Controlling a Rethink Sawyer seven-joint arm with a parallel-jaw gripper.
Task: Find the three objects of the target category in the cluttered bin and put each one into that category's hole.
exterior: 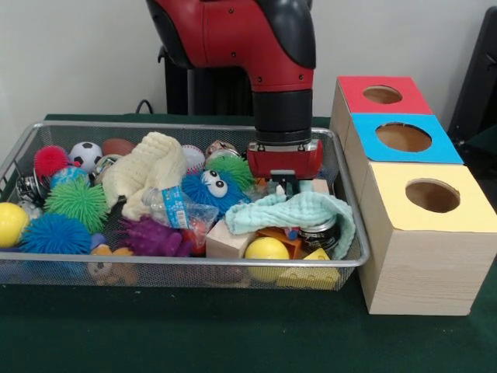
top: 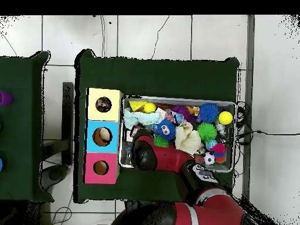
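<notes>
A wire mesh bin [exterior: 194,264] [top: 176,99] holds mixed clutter. My gripper [exterior: 284,185] hangs low over the bin's right part, just behind a mint cloth [exterior: 295,211] [top: 137,120] that hides its tips. In the overhead view the arm covers it. To its left are a blue fuzzy toy with googly eyes [exterior: 210,190] [top: 165,129], a cream cloth [exterior: 147,171] [top: 187,137] and a plastic bottle [exterior: 175,208]. Right of the bin stand three boxes, each with a round hole: red [exterior: 382,95] [top: 101,168], blue [exterior: 403,137] [top: 102,136] and yellow [exterior: 432,196] [top: 104,105].
Also in the bin: two yellow balls [exterior: 266,249] [exterior: 11,223], green [exterior: 76,203] and blue [exterior: 54,233] spiky balls, a pink one [exterior: 50,160], a soccer ball [exterior: 85,154], a purple spiky toy [exterior: 155,237], a wooden block [exterior: 227,241] and a can [exterior: 318,233].
</notes>
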